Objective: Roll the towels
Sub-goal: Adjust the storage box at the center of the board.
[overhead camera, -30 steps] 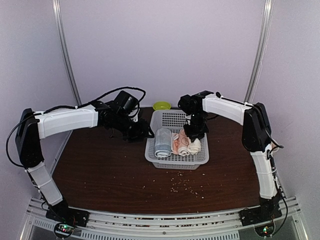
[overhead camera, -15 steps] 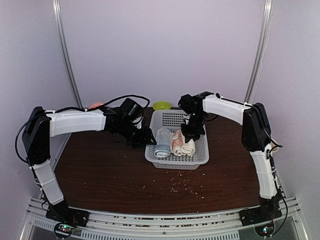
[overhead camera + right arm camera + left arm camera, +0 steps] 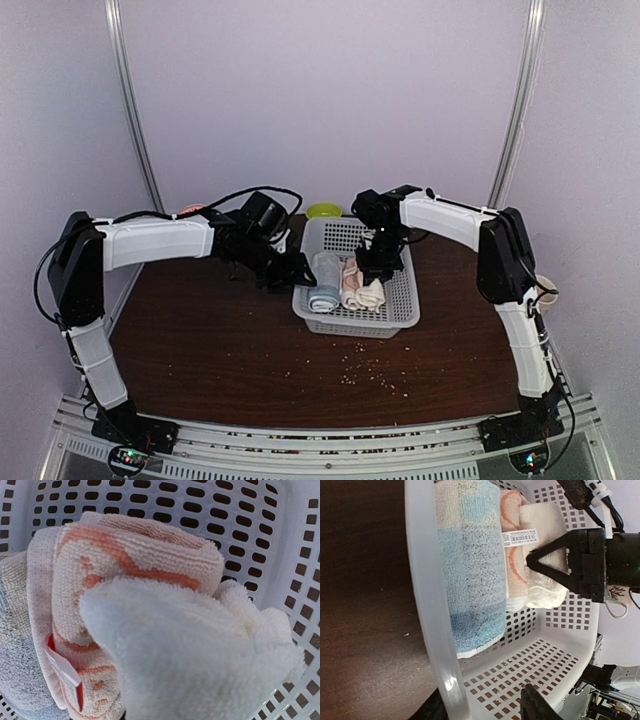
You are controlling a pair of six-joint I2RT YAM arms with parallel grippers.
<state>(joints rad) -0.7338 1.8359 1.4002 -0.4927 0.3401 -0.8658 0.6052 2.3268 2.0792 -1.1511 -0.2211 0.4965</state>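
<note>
Stowing, we reckon: right gripper (image 3: 381, 267) pinches the white towel (image 3: 545, 525) in the basket (image 3: 424, 580), left gripper (image 3: 485, 705) spread across its rim. Next: release gently.

Pale lilac walls (image 3: 330, 100) enclose a dark brown wooden desk (image 3: 200, 340); two metal rails (image 3: 130, 110) rise near its far corners.
</note>
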